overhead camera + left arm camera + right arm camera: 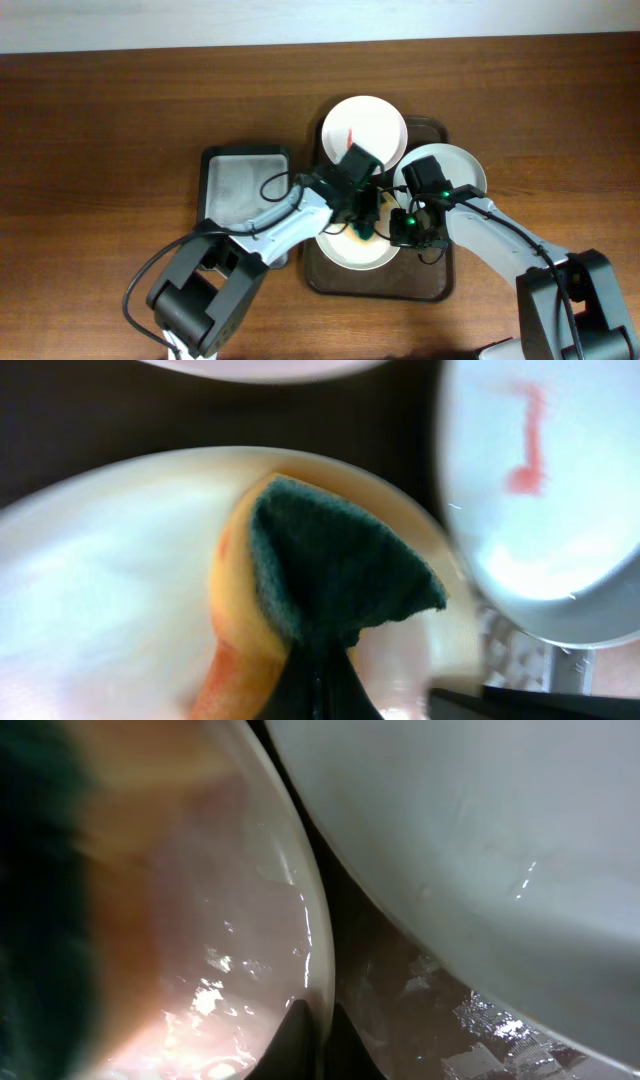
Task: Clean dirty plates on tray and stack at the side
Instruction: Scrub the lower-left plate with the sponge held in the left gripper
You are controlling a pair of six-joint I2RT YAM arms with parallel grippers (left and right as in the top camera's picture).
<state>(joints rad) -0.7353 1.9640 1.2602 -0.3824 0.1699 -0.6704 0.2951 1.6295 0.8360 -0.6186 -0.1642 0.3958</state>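
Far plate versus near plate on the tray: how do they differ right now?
The far plate shows a red smear; the near plate is partly covered by the sponge. The far plate lies untouched; the near plate has the left claw pressing the sponge on it and the right claw pinching its rim. Both are round, white and shallow, on the tray.

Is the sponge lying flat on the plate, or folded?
Folded: the left wrist view shows the sponge pinched double, green face outward over yellow, pressed on the plate.
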